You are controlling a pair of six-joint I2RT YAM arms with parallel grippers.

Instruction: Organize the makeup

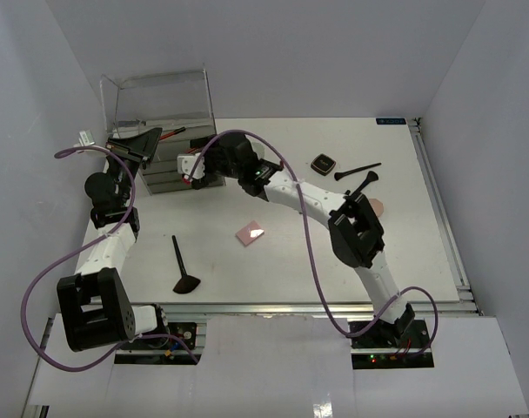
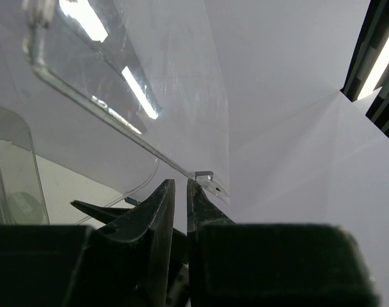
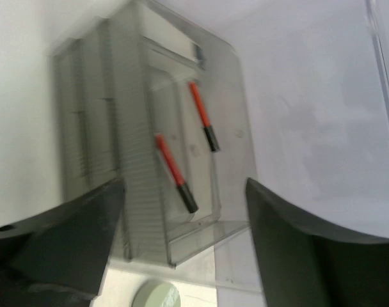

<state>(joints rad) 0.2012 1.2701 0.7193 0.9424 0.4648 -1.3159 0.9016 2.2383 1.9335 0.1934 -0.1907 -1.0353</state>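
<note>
Sticks (image 3: 175,171), two, in clear box (image 3: 234,137), three brushes (image 1: 178,257) outside, right tool (image 3: 185,185) spread, left tool (image 2: 180,184) pinching lid (image 2: 169,77)

No readable text, labels or numbers in any view.
Closest candidates: a small blue strip (image 1: 391,121) at the far right edge of the white table (image 1: 404,226), possibly a sticker, too small to make out any characters; a black square compact (image 1: 324,163) with a pale outline on its lid, no letters legible. Both wrist views show clear plastic and a round pale green container, the right one also plain red-and-black sticks, nothing printed that can be read.
</note>
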